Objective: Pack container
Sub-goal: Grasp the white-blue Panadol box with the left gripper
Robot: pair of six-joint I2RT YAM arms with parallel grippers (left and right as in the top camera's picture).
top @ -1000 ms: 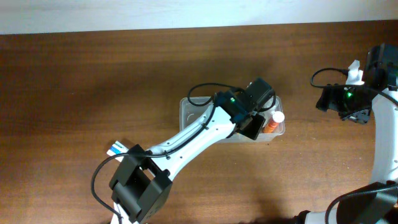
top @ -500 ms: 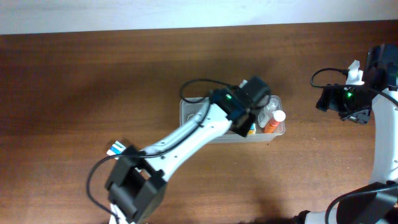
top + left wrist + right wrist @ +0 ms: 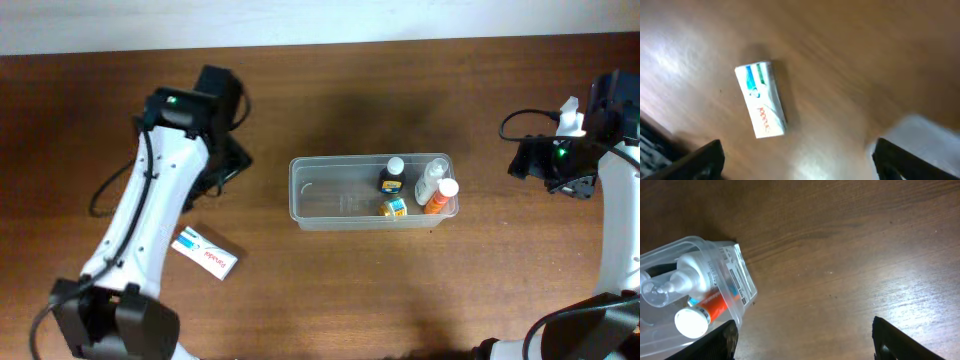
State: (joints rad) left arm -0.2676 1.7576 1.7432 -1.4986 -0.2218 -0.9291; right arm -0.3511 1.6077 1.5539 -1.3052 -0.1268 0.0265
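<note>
Container (image 3: 318, 203) sits mid-desk, bottles (image 3: 392, 175) crowded at its right end. A box (image 3: 204, 252) lies toward the left front corner. Left tool (image 3: 797, 156) and right tool (image 3: 803, 335) both gape wide, holding nothing.

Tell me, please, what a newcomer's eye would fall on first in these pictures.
The clear container at mid-table draws the eye first, with a dark bottle, a clear bottle and an orange tube crowded at its right end. To its left, a white box lies alone on the wood beside the left arm.
</note>
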